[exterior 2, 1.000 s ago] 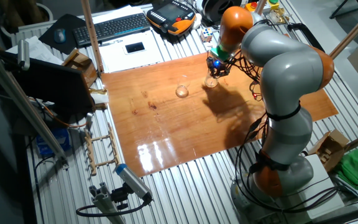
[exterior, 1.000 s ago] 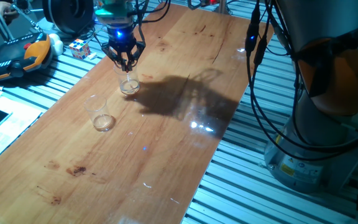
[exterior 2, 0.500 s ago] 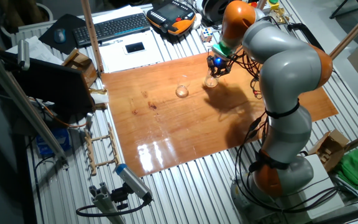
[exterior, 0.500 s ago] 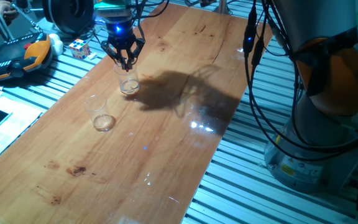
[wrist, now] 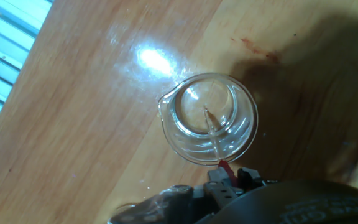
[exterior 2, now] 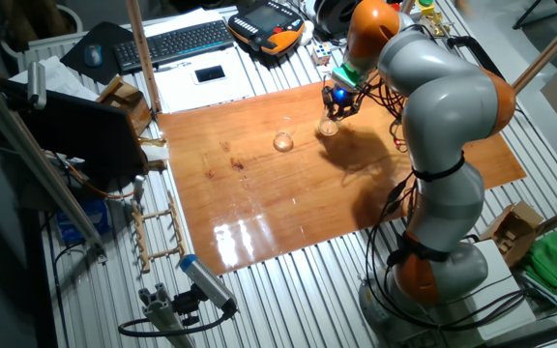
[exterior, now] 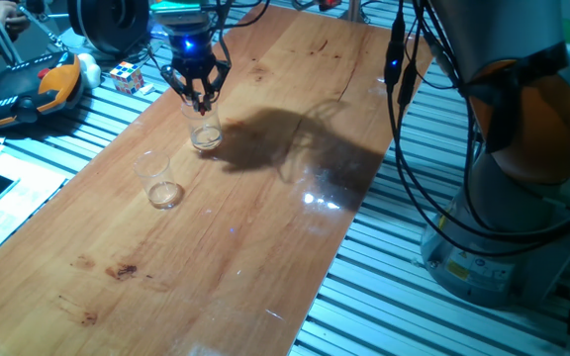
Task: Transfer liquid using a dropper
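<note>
Gripper (exterior: 202,99), black and two-fingered, poised directly above the far clear glass beaker (exterior: 204,133), pinched shut on the slender clear dropper with the small red-pink bulb (wrist: 215,135). Seen from the hand view: tube slanting from the red bulb at 6 o'clock up toward the beaker's centre, tip inside the rim, apparently just above or at the bottom. Held nearly vertical, probably to keep the tip centred and clear of the glass wall. Thin, nearly clear liquid (wrist: 199,127) barely visible in the bottom; level hard to judge. Second clear glass tumbler (exterior: 158,181) standing well apart at about 7 o'clock from the beaker on the wooden tabletop (exterior: 265,227), presumably the other vessel of the transfer. Drawing or releasing: cannot tell.
</note>
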You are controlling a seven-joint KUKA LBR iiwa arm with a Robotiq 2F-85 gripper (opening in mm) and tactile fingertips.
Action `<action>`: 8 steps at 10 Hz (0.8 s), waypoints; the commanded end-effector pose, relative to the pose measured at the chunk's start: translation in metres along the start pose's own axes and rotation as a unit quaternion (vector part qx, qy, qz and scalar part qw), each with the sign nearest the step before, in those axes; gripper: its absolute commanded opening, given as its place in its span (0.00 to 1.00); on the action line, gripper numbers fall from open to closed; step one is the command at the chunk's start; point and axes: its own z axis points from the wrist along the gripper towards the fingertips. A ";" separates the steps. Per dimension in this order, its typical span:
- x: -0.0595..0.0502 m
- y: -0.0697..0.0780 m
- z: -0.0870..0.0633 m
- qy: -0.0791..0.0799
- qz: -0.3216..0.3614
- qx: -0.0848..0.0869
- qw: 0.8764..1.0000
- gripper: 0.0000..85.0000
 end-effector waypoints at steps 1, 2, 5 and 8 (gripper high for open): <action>0.000 0.000 0.000 0.001 -0.001 0.001 1.000 0.24; -0.001 0.000 0.000 0.001 -0.001 0.002 1.000 0.26; -0.001 0.000 0.000 0.000 -0.001 0.003 1.000 0.36; -0.002 0.000 0.001 -0.004 0.000 0.002 1.000 0.43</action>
